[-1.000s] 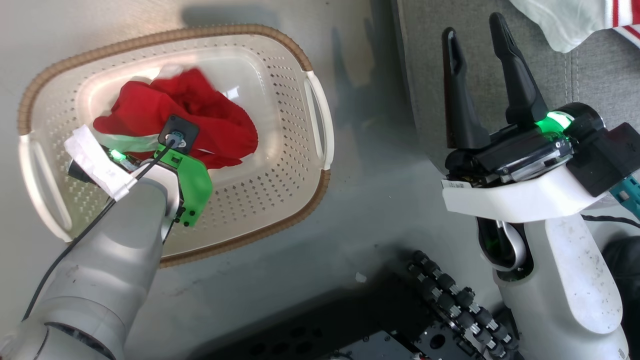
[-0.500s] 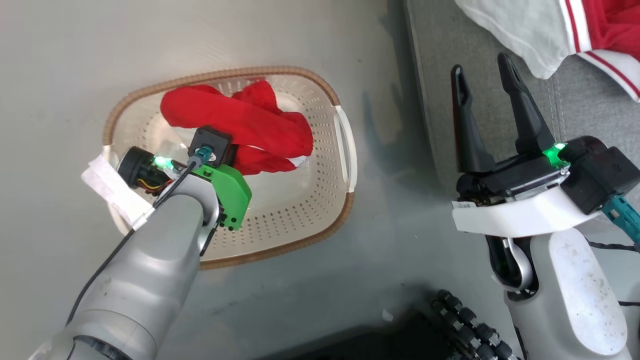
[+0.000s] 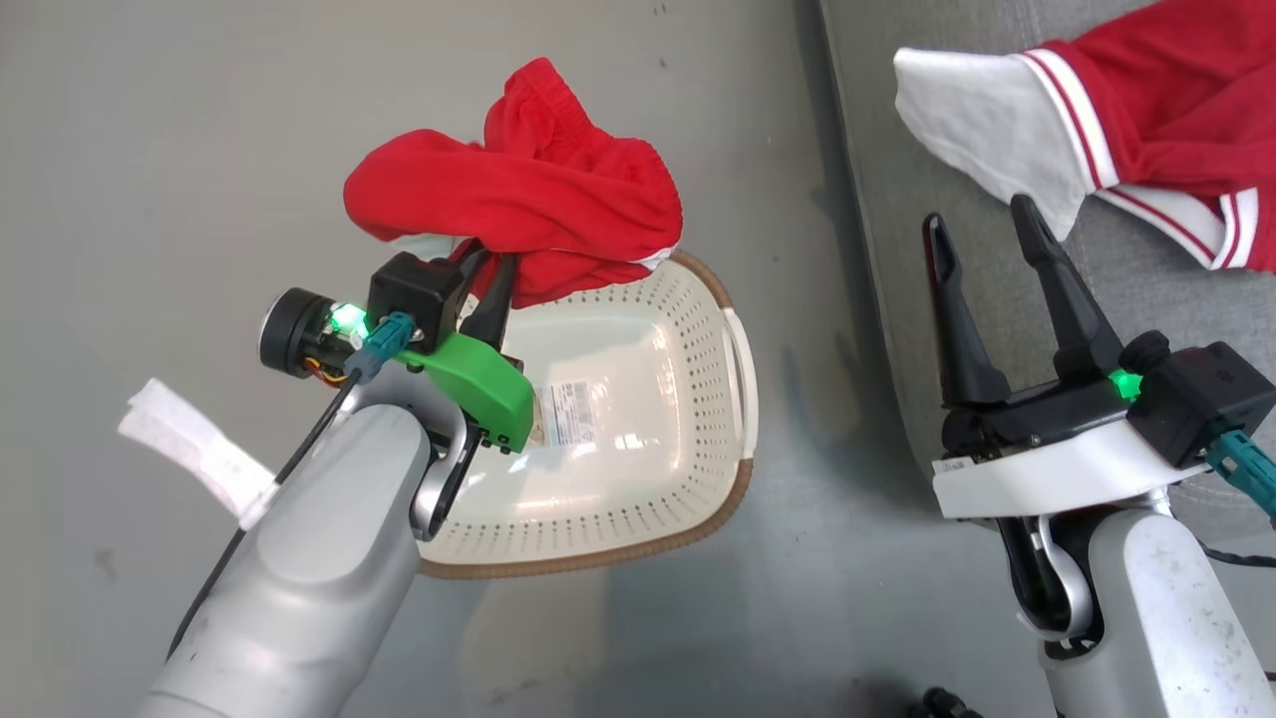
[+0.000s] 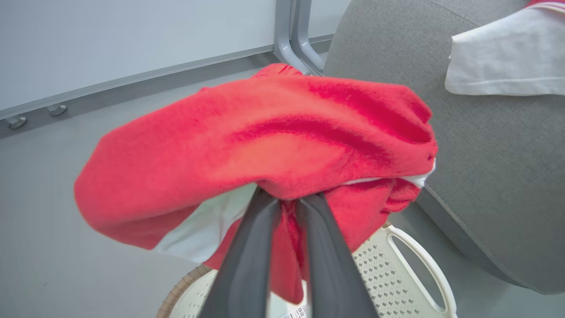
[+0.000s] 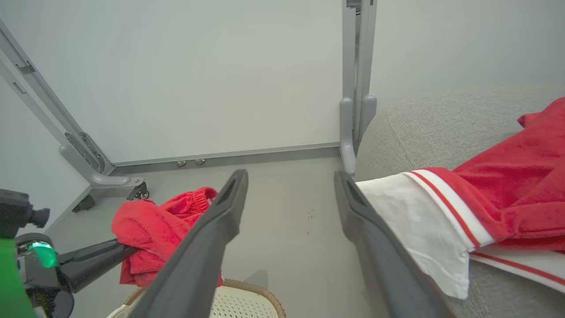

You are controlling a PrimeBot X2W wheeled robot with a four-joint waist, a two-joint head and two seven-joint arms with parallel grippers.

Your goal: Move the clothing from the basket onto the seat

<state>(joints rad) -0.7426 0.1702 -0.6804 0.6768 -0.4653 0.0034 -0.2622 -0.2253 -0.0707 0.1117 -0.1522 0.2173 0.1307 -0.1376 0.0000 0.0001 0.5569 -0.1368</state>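
Now that smaller red piece (image 3: 518,209) has come up out of basket (image 3: 688,339), basket is bare. Left claw (image 3: 488,284) clamped on it above far rim. Jersey (image 3: 1146,110) already lies on seat (image 3: 997,25). Right claw (image 3: 977,211) spread, empty, at seat's front edge. Only carry-over left.

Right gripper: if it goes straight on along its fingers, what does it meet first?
Likely the jersey's white sleeve on the seat: it lies just past the fingertips of the right gripper. The wrist view shows open floor between the fingers, so it may only graze it; height is unclear.
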